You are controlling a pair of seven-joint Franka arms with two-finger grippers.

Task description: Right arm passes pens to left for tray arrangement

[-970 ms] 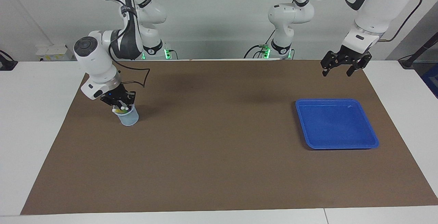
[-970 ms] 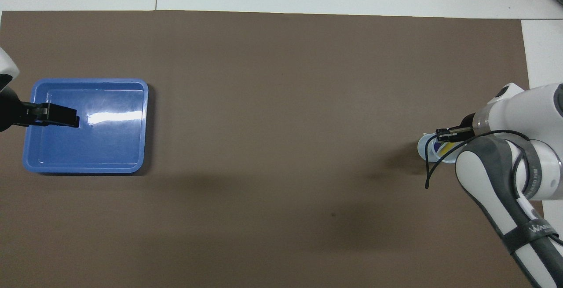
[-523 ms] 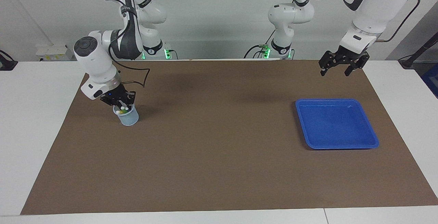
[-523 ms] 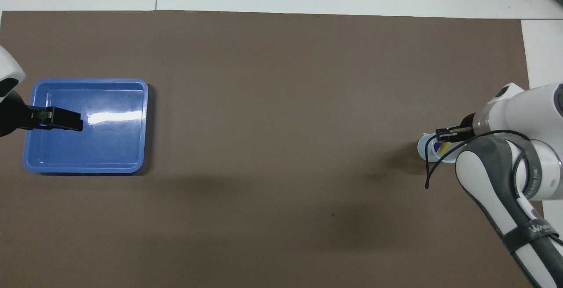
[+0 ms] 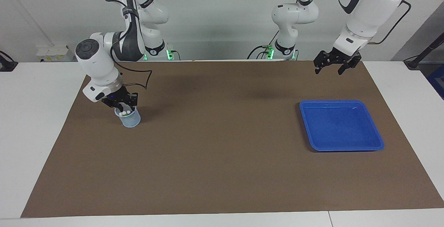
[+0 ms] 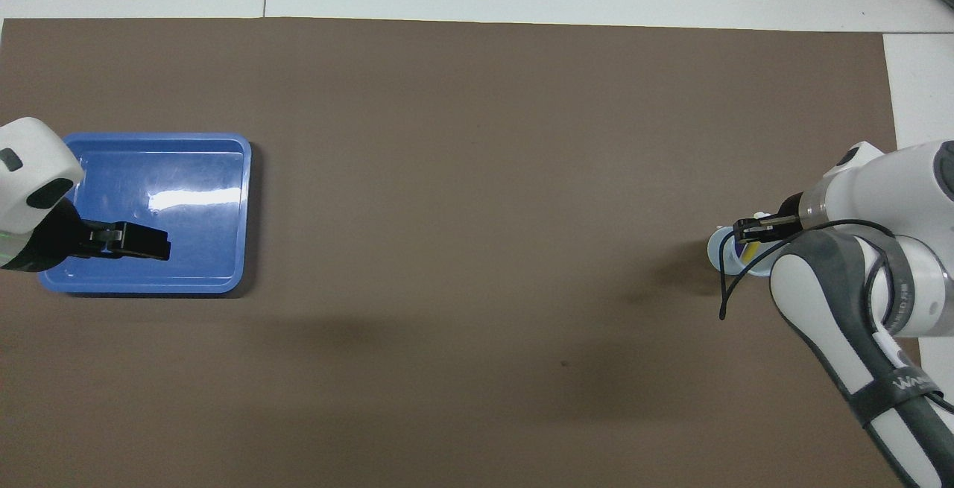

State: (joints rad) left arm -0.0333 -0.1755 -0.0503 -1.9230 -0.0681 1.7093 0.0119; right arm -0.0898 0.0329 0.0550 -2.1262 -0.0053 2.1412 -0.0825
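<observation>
A small translucent pale-blue cup (image 5: 131, 119) stands on the brown mat at the right arm's end. It holds the pens (image 6: 748, 251): yellow and purple bodies show from above, and pale ends (image 5: 125, 112) stick out at the rim. My right gripper (image 5: 123, 108), with its blue light, sits at the cup's mouth among those ends, also seen from above (image 6: 740, 230). The bright-blue tray (image 5: 341, 126) lies bare at the left arm's end. My left gripper (image 5: 330, 68) hangs open and holds nothing, high over the mat beside the tray; from above (image 6: 159, 244) it covers part of the tray (image 6: 197, 175).
The brown mat (image 5: 222, 150) covers most of the white table. A thin black cable (image 6: 724, 287) loops from the right arm's wrist beside the cup. The two arm bases (image 5: 284, 48) stand at the robots' edge of the table.
The left arm has swung its open gripper toward the right arm's end of the table and slightly downward. The right gripper has stayed at the cup's mouth, barely shifting.
</observation>
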